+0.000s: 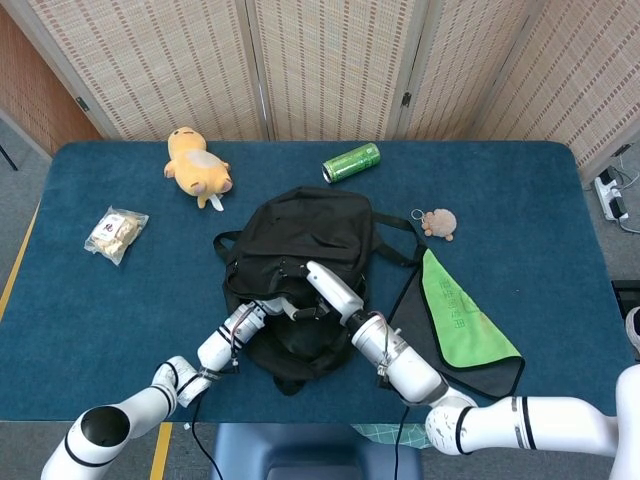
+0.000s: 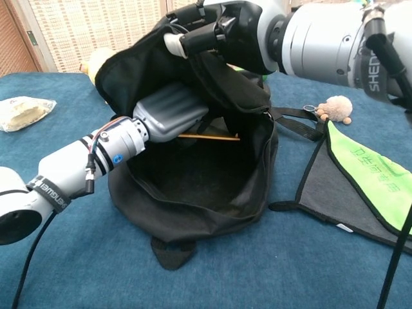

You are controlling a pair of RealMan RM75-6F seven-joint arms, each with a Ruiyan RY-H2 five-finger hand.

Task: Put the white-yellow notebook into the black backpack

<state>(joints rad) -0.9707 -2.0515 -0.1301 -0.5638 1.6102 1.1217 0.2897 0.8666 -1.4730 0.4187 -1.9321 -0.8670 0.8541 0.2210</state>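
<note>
The black backpack (image 1: 305,235) lies mid-table with its mouth toward me, and the chest view looks into the gaping bag (image 2: 193,193). My right hand (image 2: 219,32) grips the upper flap and holds it raised; from above it shows at the opening (image 1: 325,290). My left hand (image 2: 170,116) reaches deep inside under that flap and holds the white-yellow notebook (image 2: 209,137). Only the notebook's thin yellow edge shows, flat and inside the bag. In the head view the flap hides the notebook and most of the left hand (image 1: 272,303).
A yellow plush toy (image 1: 198,165) and a green can (image 1: 351,162) lie behind the bag. A snack packet (image 1: 116,233) is at the left. A small plush keychain (image 1: 438,222) and a green-grey cloth (image 1: 460,320) lie to the right of the bag.
</note>
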